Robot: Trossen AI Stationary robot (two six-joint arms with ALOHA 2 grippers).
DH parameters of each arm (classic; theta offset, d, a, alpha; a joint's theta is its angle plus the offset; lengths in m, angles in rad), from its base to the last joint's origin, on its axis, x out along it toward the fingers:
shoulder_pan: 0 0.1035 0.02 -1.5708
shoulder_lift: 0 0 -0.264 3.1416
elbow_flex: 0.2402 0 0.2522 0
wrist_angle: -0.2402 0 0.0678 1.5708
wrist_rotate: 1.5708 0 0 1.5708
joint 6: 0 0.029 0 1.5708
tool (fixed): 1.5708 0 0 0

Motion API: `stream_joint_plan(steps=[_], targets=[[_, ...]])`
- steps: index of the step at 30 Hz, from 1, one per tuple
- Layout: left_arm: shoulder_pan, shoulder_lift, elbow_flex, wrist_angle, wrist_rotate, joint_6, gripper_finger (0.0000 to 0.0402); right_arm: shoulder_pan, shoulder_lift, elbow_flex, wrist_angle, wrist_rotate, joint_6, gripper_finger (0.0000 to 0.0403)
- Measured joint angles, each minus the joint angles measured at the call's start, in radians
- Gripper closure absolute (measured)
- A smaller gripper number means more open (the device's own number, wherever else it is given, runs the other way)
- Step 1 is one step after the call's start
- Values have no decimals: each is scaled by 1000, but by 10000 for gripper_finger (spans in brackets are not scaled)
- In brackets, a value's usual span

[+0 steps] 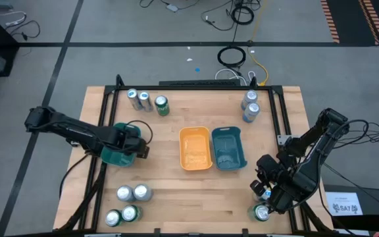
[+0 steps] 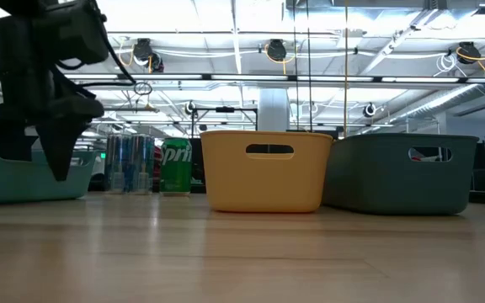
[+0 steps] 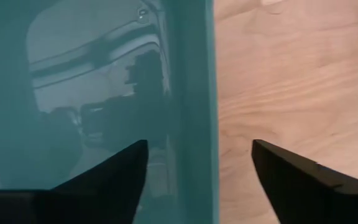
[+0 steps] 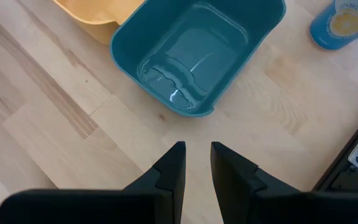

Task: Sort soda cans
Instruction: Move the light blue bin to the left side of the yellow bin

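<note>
No soda cans sit in my trays yet; sorting is all ahead. My left gripper, jaws spread, straddles the teal tray wall near the table's left edge.

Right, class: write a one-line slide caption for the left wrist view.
Left gripper, jaws apart, straddles the teal tray's wall, with bare wooden table beside it.

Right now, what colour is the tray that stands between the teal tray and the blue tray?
Yellow-orange tray; the high view shows it best.
</note>
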Motion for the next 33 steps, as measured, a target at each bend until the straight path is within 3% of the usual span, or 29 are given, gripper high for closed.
stream_joint_plan(steps=[6, 17, 26, 33], targets=[[0, 56, 0, 18, 39, -17, 210, 0, 0, 0, -3, 4, -15, 335], [0, 70, 25, 127, 32, -217, 382, 1, 0, 0, -7, 23, -34, 335], [0, 198, 210, 135, -17, -254, 389, 4, 0, 0, -7, 22, -49, 335], [-2, 337, 343, 118, 25, -227, 389, 4, 0, -1, -39, 21, 80, 335]])
